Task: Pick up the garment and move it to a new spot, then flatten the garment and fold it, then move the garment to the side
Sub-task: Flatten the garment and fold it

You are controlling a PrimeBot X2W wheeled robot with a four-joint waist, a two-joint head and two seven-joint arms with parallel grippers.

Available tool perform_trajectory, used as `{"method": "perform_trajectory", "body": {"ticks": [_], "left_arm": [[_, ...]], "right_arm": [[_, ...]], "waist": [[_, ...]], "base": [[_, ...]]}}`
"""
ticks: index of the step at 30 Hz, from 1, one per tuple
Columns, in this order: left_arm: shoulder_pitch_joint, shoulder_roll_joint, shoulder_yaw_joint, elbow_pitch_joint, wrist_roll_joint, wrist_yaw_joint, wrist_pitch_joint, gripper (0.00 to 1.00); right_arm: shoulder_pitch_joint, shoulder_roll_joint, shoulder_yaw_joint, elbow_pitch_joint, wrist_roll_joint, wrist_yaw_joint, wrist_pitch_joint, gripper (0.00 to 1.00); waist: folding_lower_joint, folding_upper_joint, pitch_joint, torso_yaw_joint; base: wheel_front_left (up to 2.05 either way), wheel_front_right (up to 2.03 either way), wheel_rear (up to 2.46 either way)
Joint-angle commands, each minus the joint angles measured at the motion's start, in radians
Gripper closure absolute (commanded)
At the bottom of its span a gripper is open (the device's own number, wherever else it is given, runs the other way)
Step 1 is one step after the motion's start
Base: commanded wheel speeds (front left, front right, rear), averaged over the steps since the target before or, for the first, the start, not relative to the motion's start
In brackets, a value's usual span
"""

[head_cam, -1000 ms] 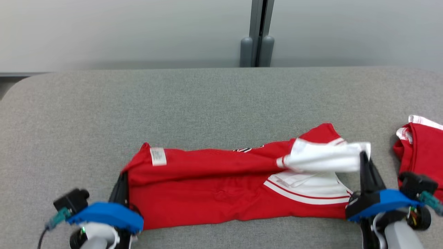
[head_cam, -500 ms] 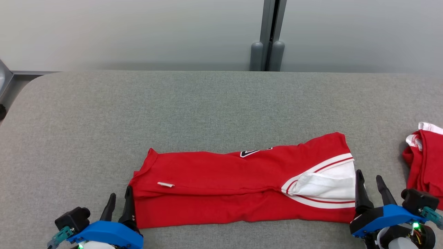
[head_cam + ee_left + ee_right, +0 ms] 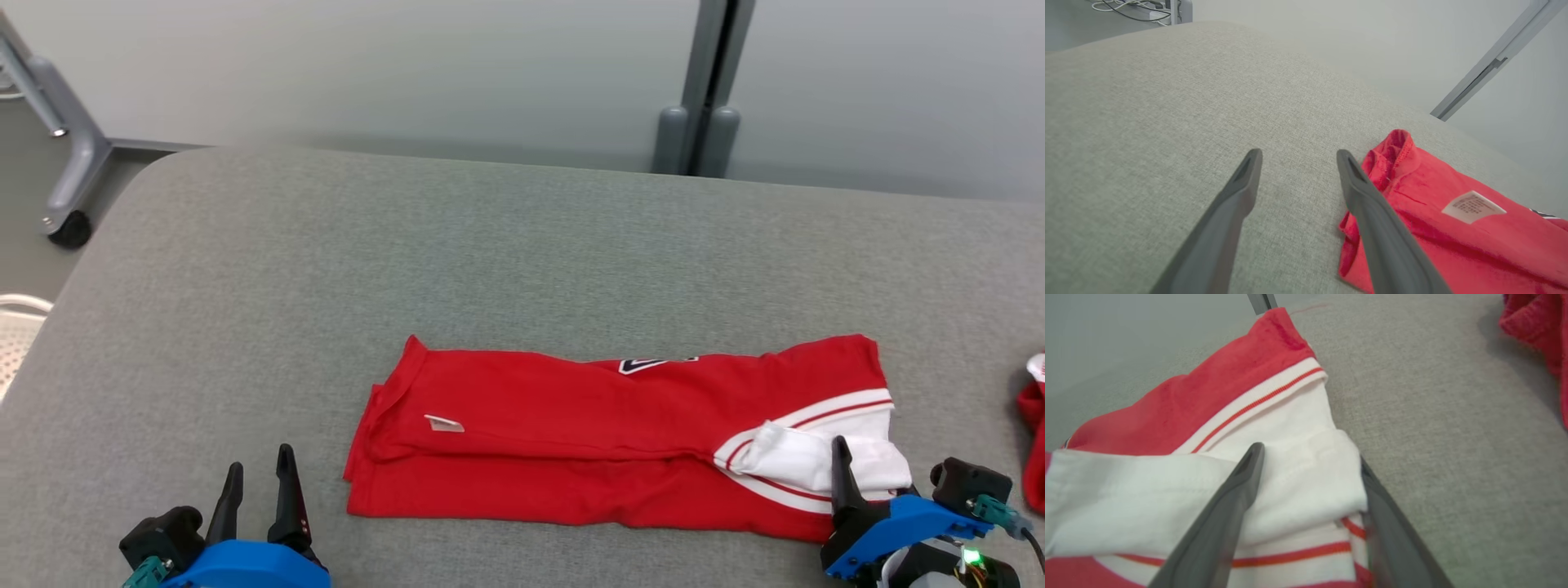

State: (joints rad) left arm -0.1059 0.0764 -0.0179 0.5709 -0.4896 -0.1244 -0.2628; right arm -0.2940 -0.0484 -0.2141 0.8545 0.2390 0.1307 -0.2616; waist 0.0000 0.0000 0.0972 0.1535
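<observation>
A red garment (image 3: 571,425) with white trim lies folded into a long band near the front of the grey table (image 3: 522,261), a gripper posted at each short end, as a two-handed fold would require. The left gripper (image 3: 260,458) stands spread just clear of the cloth, while the right gripper (image 3: 1309,455), equally spread, straddles a loose white sleeve (image 3: 1167,490) without pinching it.
</observation>
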Motion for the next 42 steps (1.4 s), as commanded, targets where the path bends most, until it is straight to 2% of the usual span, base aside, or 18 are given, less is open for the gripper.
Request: {"method": "perform_trajectory", "body": {"ticks": [1, 5, 6, 7, 8, 12, 20, 25, 29, 33, 37, 42], "left_arm": [[-0.002, -0.006, 0.010, 0.008, 0.009, -0.007, -0.002, 0.00], [-0.002, -0.011, 0.022, 0.016, 0.021, -0.007, -0.002, 0.00], [-0.001, -0.012, 0.019, 0.015, 0.021, -0.007, -0.002, 0.00], [0.000, -0.012, 0.019, 0.014, 0.019, -0.007, -0.002, 0.00], [0.001, -0.012, 0.020, 0.013, 0.018, -0.007, -0.002, 0.00], [0.003, -0.010, 0.017, -0.003, 0.025, -0.007, -0.002, 0.00], [0.017, -0.015, 0.007, -0.020, 0.031, -0.008, -0.002, 0.00], [0.012, -0.020, -0.012, -0.021, 0.032, -0.008, -0.002, 0.00], [0.004, -0.022, -0.029, -0.015, 0.026, -0.008, -0.002, 0.00], [0.000, -0.024, -0.051, -0.006, 0.020, -0.008, -0.002, 0.00], [-0.006, -0.024, -0.074, 0.011, 0.020, -0.008, -0.002, 0.00], [-0.016, -0.024, -0.116, 0.035, 0.022, -0.008, -0.002, 0.00]], "right_arm": [[-0.026, -0.005, -0.009, 0.037, -0.008, 0.000, -0.004, 0.00], [-0.059, 0.005, 0.058, 0.135, 0.042, 0.001, 0.003, 0.00], [-0.061, 0.010, 0.091, 0.159, 0.065, 0.002, 0.006, 0.22], [-0.065, 0.012, 0.120, 0.175, 0.091, 0.003, 0.007, 0.70], [-0.069, 0.013, 0.139, 0.177, 0.104, 0.003, 0.007, 1.00], [-0.071, 0.003, 0.149, 0.133, 0.124, 0.001, 0.003, 1.00], [-0.014, -0.006, 0.003, -0.067, 0.053, 0.000, -0.004, 1.00], [0.016, -0.005, 0.014, -0.152, 0.066, 0.000, -0.004, 1.00], [0.025, -0.003, 0.136, -0.247, 0.125, 0.000, -0.004, 1.00], [0.016, -0.003, 0.293, -0.320, 0.178, 0.000, -0.004, 1.00], [-0.020, -0.005, 0.432, -0.328, 0.227, 0.000, -0.003, 1.00], [-0.073, -0.005, 0.555, -0.270, 0.286, 0.000, -0.004, 1.00]], "waist": [[0.0000, 0.0000, 0.011, 0.023], [0.0000, 0.0000, 0.018, 0.045], [0.0000, 0.0000, 0.018, 0.048], [0.0000, 0.0000, 0.019, 0.048], [0.0000, 0.0000, 0.020, 0.047], [0.0000, 0.0000, 0.016, 0.028], [0.0000, 0.0000, -0.006, -0.072], [0.0000, 0.0000, -0.009, -0.121], [0.0000, 0.0000, -0.004, -0.141], [0.0000, 0.0000, 0.002, -0.121], [0.0000, 0.0000, 0.001, -0.062], [0.0000, 0.0000, 0.000, 0.053]], "base": [[0.00, 0.00, 0.00], [0.00, 0.00, 0.00], [0.00, 0.00, 0.00], [0.00, 0.00, 0.00], [0.00, 0.00, 0.00], [0.00, 0.00, 0.00], [0.00, 0.00, 0.00], [0.00, 0.00, 0.00], [0.00, 0.00, 0.00], [0.00, 0.00, 0.00], [0.00, 0.00, 0.00], [0.00, 0.00, 0.00]]}}
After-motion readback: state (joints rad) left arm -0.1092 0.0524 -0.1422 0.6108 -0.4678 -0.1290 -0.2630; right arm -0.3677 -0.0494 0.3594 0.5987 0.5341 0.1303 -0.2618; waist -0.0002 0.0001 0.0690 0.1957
